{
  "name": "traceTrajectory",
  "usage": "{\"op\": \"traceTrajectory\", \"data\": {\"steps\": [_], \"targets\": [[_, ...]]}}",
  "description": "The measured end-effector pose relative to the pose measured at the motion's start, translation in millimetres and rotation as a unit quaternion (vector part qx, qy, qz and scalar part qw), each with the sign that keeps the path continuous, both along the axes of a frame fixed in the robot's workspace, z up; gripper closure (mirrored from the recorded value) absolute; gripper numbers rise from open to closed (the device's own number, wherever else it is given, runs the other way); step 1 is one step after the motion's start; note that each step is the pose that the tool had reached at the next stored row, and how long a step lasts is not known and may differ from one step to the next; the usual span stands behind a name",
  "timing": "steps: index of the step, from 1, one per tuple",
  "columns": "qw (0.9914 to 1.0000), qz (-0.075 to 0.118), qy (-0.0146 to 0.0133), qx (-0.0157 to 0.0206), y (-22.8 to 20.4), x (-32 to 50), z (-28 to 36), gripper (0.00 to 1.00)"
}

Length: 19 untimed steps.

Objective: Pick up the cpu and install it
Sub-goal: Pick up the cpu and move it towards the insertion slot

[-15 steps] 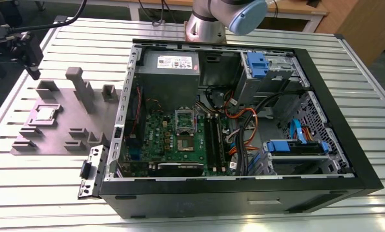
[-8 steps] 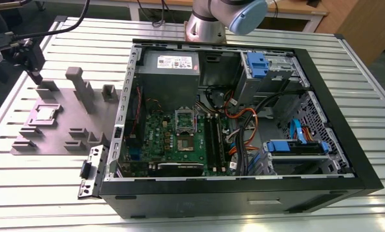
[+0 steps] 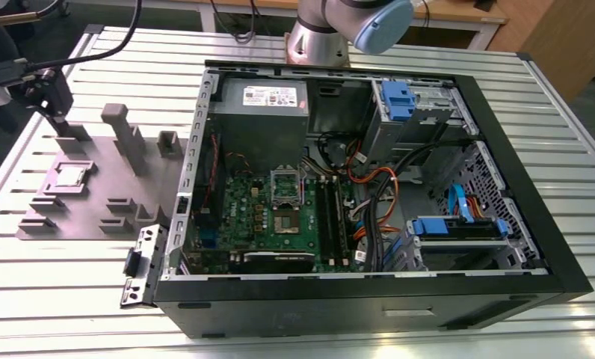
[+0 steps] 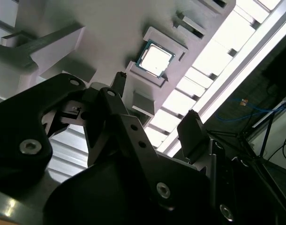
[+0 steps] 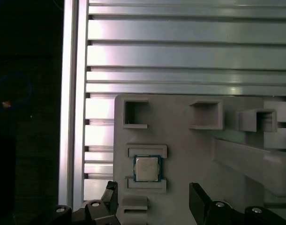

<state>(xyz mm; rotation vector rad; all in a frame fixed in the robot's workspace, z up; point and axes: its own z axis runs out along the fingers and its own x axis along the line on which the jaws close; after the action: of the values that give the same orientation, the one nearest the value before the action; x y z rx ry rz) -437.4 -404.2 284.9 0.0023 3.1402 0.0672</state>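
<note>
Holds the gripper above the grey fixture plate, fingers spread apart with nothing between them. Finds the cpu lying flat in a square pocket of that plate, near the fingertips but untouched. Leaves the open computer case just beside the plate.

The exterior view has even, soft light from above. The ribbed metal table shines pale, and the inside of the computer case lies in mild shadow. In the second wrist view strong glare washes out the table slats and the top of the cpu, while the gripper is nearly a black silhouette. In the first wrist view bright bands lie on the slats, and beyond the table edge all is dark.
</note>
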Motion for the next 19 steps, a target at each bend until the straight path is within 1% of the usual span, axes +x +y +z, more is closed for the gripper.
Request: {"op": "traceTrajectory", "data": {"steps": [5, 19], "targets": [[1.0, 0.0, 0.0, 0.0, 0.0, 0.0, -4.2, 0.29], [1.0, 0.0, 0.0, 0.0, 0.0, 0.0, -4.9, 0.29]]}}
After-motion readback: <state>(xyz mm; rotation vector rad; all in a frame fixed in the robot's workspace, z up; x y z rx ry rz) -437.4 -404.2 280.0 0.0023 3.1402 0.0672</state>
